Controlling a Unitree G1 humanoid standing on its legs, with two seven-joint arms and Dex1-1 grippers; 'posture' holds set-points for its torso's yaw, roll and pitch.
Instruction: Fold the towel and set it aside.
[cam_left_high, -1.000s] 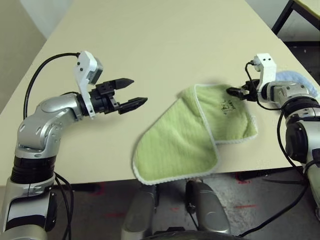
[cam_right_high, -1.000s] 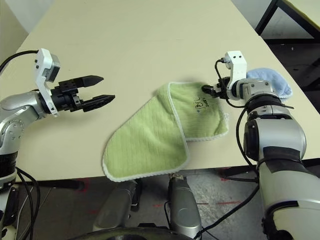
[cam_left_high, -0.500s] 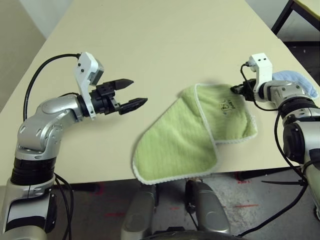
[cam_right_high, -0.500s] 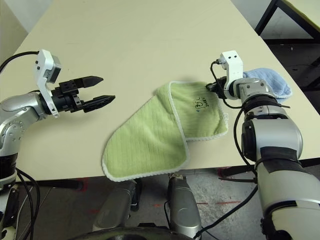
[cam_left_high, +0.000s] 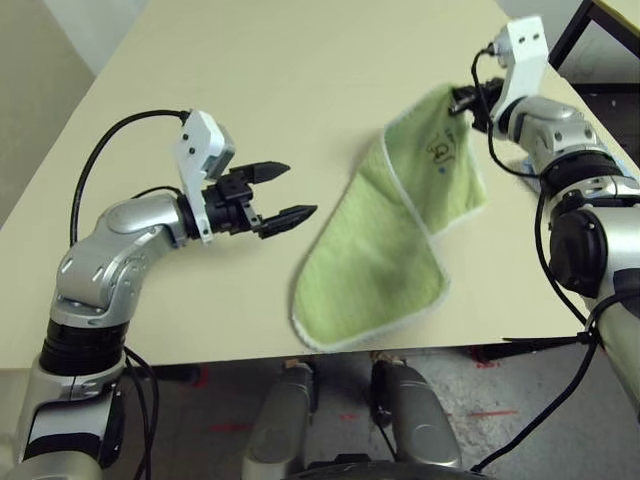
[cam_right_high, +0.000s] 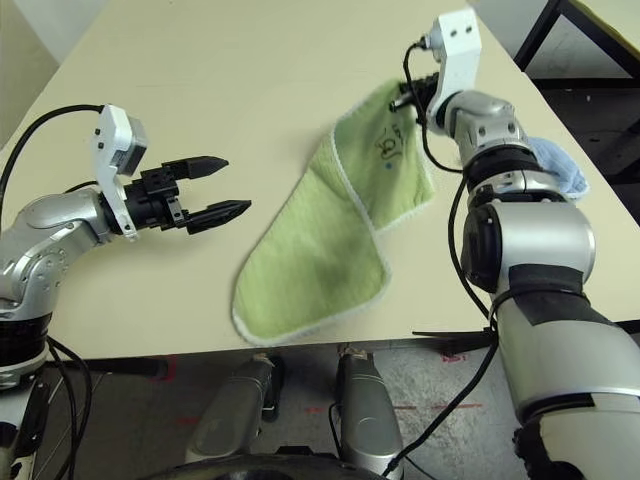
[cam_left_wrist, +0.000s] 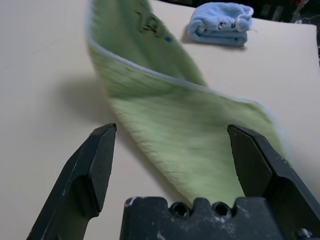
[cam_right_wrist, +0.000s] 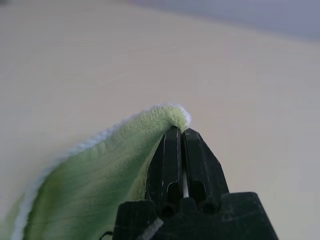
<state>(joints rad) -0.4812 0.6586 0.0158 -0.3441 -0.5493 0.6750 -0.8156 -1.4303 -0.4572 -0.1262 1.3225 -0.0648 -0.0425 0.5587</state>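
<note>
The light green towel (cam_left_high: 385, 240) with white edging lies folded over itself near the table's front edge, its far corner lifted off the table. My right gripper (cam_left_high: 462, 99) is shut on that raised corner, just past the small dark motif (cam_left_high: 441, 148). In the right wrist view the green corner (cam_right_wrist: 165, 116) sits pinched between the closed fingers. My left gripper (cam_left_high: 283, 193) hovers open to the left of the towel, nothing between its fingers (cam_left_wrist: 97, 160). The towel (cam_left_wrist: 180, 115) stretches ahead of it in the left wrist view.
A small light blue folded towel (cam_right_high: 556, 166) lies at the table's right edge behind my right arm, also seen as the blue towel (cam_left_wrist: 220, 25) in the left wrist view. The beige table (cam_left_high: 300, 80) is bare to the far side and left. A dark frame (cam_left_high: 570, 30) stands off the right edge.
My right gripper has risen and moved away from me, pulling the towel's corner up and stretching the cloth. The left gripper has moved slightly right toward the towel, still open.
</note>
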